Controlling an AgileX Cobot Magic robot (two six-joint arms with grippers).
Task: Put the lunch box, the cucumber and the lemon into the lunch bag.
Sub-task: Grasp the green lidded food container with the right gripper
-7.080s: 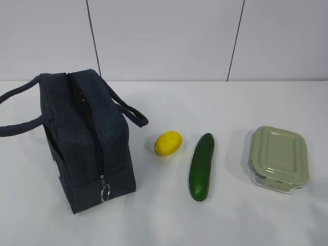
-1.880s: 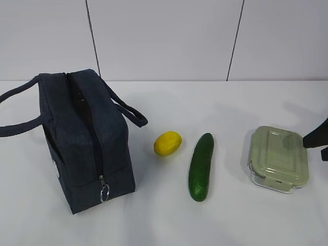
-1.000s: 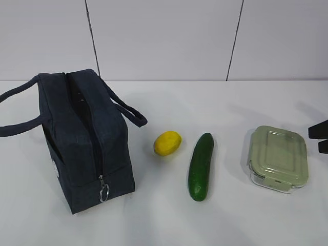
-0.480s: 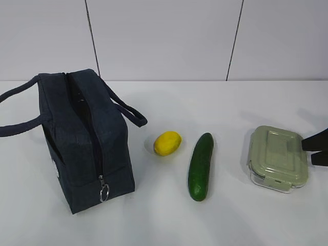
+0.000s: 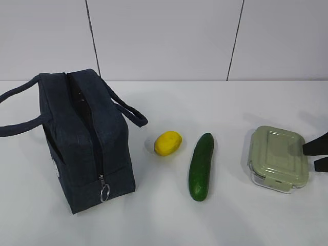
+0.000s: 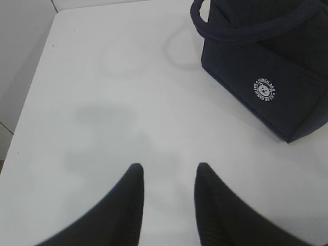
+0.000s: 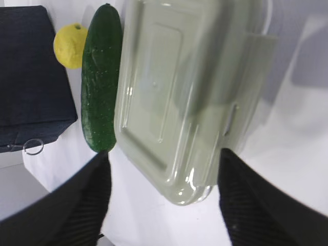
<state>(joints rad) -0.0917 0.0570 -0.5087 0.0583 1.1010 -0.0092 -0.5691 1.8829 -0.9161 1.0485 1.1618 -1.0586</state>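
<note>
The lunch box (image 5: 278, 158) with its sage-green lid sits at the right of the table and fills the right wrist view (image 7: 189, 92). The cucumber (image 5: 201, 166) lies left of it, the lemon (image 5: 168, 143) further left. The navy lunch bag (image 5: 84, 138) stands at the left, zipper open with the ring pull at the front. My right gripper (image 5: 319, 155) is open at the right edge, just beside the box; its fingertips (image 7: 97, 179) are spread wide with the box's near corner between them. My left gripper (image 6: 166, 171) is open and empty over bare table beside the bag (image 6: 266, 77).
The white table (image 5: 164, 220) meets a white panelled wall behind. The bag's loop handles (image 5: 130, 110) stick out on both sides. The left table edge (image 6: 31, 97) shows in the left wrist view.
My right gripper has come into view at the right edge and moved in toward the lunch box. The objects have stayed in place.
</note>
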